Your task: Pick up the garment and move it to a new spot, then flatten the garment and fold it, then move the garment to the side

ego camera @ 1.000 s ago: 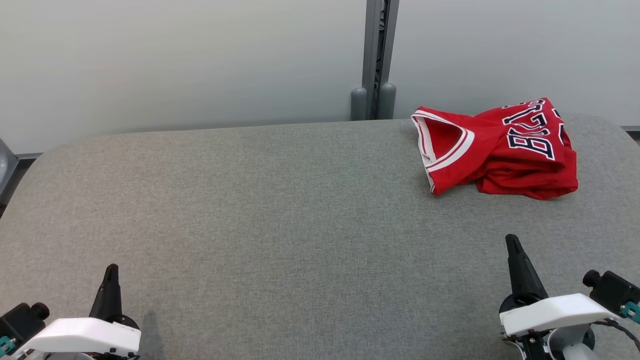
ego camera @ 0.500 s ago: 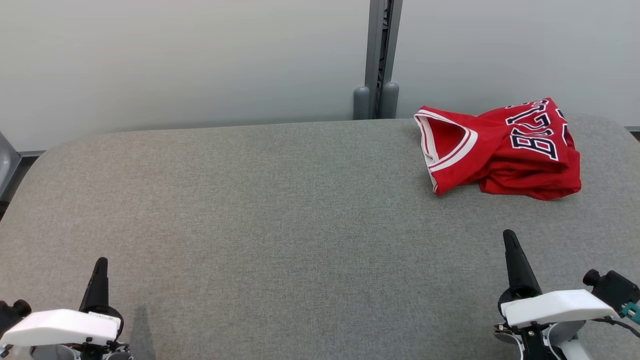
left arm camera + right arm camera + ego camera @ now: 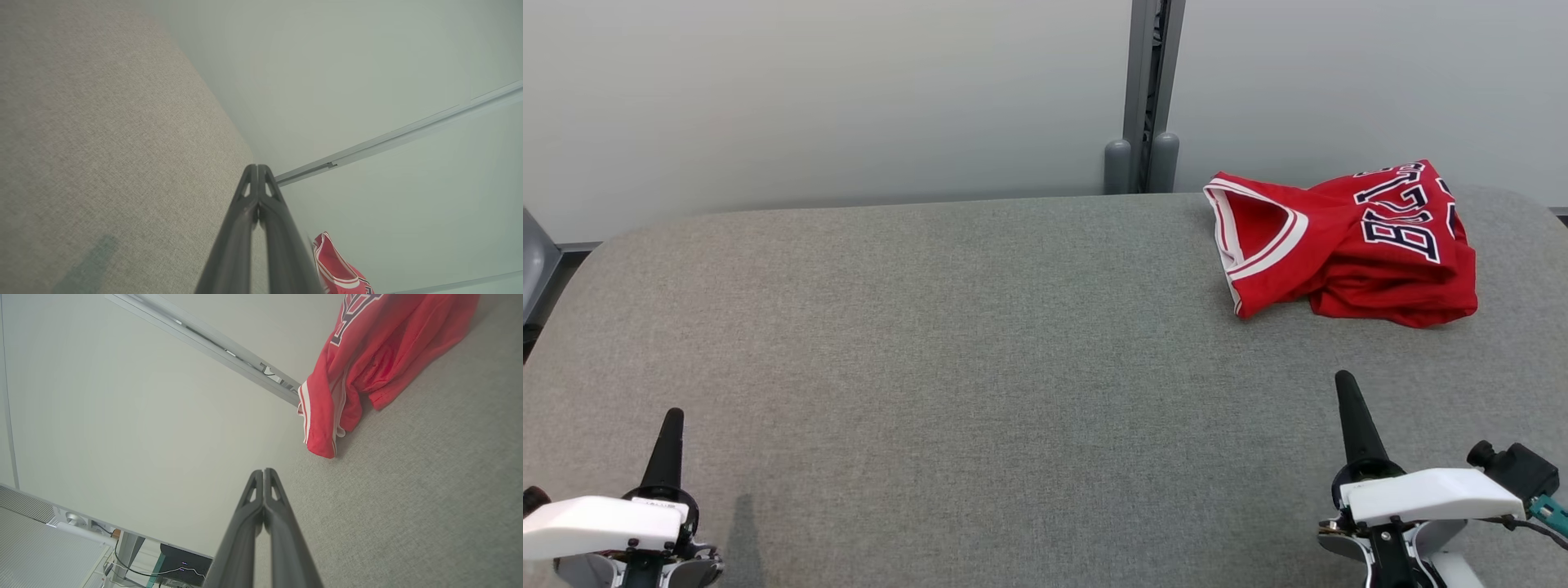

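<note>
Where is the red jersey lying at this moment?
In the head view, the red jersey lies crumpled at the far right of the grey fabric surface, beyond the right end effector.

The left gripper (image 3: 671, 418) is hovering at the lower left of the head view, its two dark fingers pressed together and pointing up. The right gripper (image 3: 1344, 384) is hovering at the lower right, fingers likewise pressed together, tips leaning slightly left. Both are empty, with white wrist housings (image 3: 1429, 495) showing behind them.
</note>
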